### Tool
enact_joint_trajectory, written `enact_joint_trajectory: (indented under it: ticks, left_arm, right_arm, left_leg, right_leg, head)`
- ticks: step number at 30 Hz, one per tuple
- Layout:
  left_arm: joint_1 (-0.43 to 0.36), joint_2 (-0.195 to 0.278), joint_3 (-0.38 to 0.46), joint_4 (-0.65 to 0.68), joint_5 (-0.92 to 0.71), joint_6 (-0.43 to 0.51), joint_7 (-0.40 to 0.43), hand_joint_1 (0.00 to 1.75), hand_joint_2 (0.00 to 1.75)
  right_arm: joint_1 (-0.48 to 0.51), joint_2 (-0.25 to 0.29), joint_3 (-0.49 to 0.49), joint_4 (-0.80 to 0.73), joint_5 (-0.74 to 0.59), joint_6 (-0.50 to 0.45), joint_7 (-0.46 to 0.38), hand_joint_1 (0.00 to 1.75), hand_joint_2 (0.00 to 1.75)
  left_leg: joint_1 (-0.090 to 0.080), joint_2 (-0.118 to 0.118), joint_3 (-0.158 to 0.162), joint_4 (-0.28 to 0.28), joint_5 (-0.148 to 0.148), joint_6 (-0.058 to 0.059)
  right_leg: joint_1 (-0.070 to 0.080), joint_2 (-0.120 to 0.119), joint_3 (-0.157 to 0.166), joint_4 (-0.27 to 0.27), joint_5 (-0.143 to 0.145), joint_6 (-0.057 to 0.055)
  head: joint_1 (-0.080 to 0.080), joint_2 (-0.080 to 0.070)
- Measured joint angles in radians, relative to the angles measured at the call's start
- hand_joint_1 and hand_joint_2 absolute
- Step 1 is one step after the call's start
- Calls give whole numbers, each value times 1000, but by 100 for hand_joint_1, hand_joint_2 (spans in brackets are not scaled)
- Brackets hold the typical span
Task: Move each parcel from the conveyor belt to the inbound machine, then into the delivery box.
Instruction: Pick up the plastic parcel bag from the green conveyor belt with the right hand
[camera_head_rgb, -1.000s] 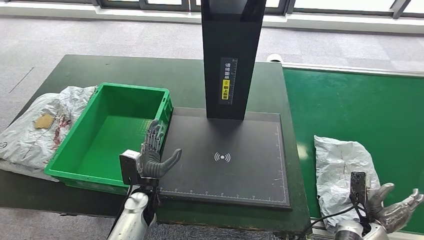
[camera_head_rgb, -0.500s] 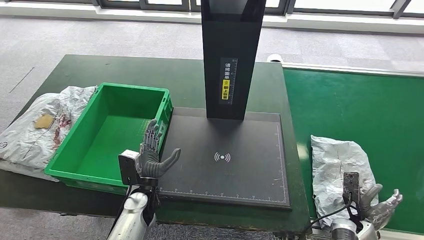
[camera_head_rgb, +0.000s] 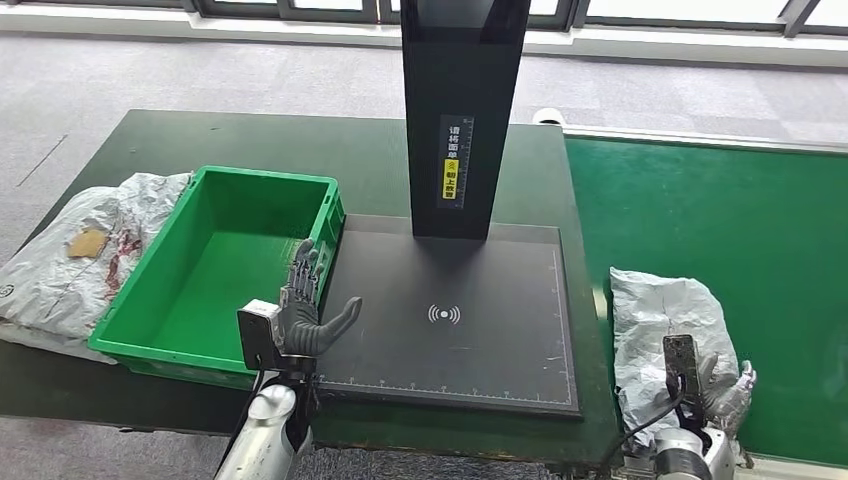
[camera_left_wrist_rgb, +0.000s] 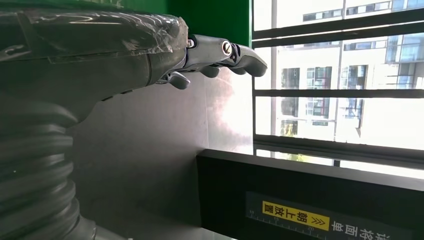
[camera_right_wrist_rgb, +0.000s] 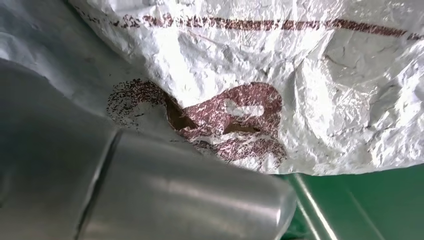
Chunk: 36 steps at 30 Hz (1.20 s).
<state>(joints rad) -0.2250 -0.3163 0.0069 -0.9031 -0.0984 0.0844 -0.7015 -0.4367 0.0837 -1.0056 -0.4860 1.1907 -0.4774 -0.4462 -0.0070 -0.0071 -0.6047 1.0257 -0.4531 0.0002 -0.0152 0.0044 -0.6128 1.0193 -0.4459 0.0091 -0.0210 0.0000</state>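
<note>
Down at the near right, the right hand (camera_head_rgb: 725, 395) sits at the near edge of a crumpled white parcel (camera_head_rgb: 660, 325) that lies on the green conveyor belt (camera_head_rgb: 720, 210). Its fingers lie against the near right of the wrapper, but whether they are closed on it I cannot tell. In the right wrist view the parcel (camera_right_wrist_rgb: 300, 75) is very close, with a dark red printed mark on its wrinkled skin and a strip of green belt (camera_right_wrist_rgb: 350, 205) beside it.

To the left of the belt stands the inbound machine (camera_head_rgb: 455, 310), a flat black plate with a white signal mark and a tall black column (camera_head_rgb: 462, 110) at its far side bearing a yellow label. The left hand (camera_head_rgb: 305, 315) hovers over the plate's near left corner, holding nothing, its fingers spread and pointing up beside the green delivery box (camera_head_rgb: 150, 325). In the left wrist view the left hand's fingers (camera_left_wrist_rgb: 235, 52) are extended over the plate.

Left of the box, on the dark green table (camera_head_rgb: 250, 135), lies another white parcel (camera_head_rgb: 65, 255) with a brown patch.
</note>
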Motion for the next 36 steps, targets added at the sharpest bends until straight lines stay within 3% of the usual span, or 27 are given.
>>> enact_joint_trajectory:
  ticks: [2, 7, 14, 27, 28, 31, 32, 36]
  left_arm:
    - [0, 0, 0, 2, 0, 0, 0, 0, 175]
    - [-1, 0, 0, 6, 0, 0, 0, 0, 175]
    - [-1, 0, 0, 8, 2, 3, 0, 0, 175]
    - [0, 0, 0, 7, 5, 5, 0, 0, 175]
    - [0, 0, 0, 7, 5, 5, 0, 0, 175]
    - [0, 0, 0, 7, 6, 5, 0, 0, 175]
    - [0, 0, 0, 7, 5, 5, 0, 0, 175]
    - [1, 0, 0, 5, 6, 11, 0, 0, 175]
  right_arm:
    - [1, 2, 36, 0, -9, 36, -2, 0, 175]
    - [4, 12, 136, -1, -18, 141, 46, 0, 175]
    - [6, 13, 292, -1, 85, 152, 313, 0, 175]
    - [20, 13, 397, 0, 132, 151, 407, 0, 175]
    - [20, 13, 401, 1, 134, 151, 409, 24, 175]
    - [22, 13, 411, 1, 135, 151, 410, 155, 175]
    - [23, 13, 413, 1, 137, 151, 410, 175, 175]
    - [26, 13, 428, 1, 139, 151, 415, 175, 175]
  left_leg:
    - [0, 0, 0, 0, 0, 0]
    - [0, 1, 1, 0, 1, -1]
    - [1, 2, 2, 0, 1, 0]
    - [1, 2, 2, 0, 1, 0]
    - [1, 2, 2, 0, 1, 0]
    - [1, 2, 2, 0, 1, 0]
    - [1, 2, 2, 0, 1, 0]
    - [1, 2, 2, 0, 1, 0]
  right_leg:
    - [0, 0, 0, 0, 0, 0]
    - [0, 1, 0, 0, 1, 0]
    - [1, 2, 1, 0, 2, 0]
    - [1, 1, 2, 0, 2, 1]
    - [1, 1, 2, 0, 2, 1]
    - [1, 1, 2, 0, 2, 1]
    - [1, 1, 2, 0, 2, 1]
    - [1, 2, 2, 0, 2, 1]
  head:
    - [0, 0]
    - [0, 0]
    - [0, 0]
    - [0, 0]
    - [0, 0]
    - [0, 0]
    - [0, 0]
    - [0, 0]
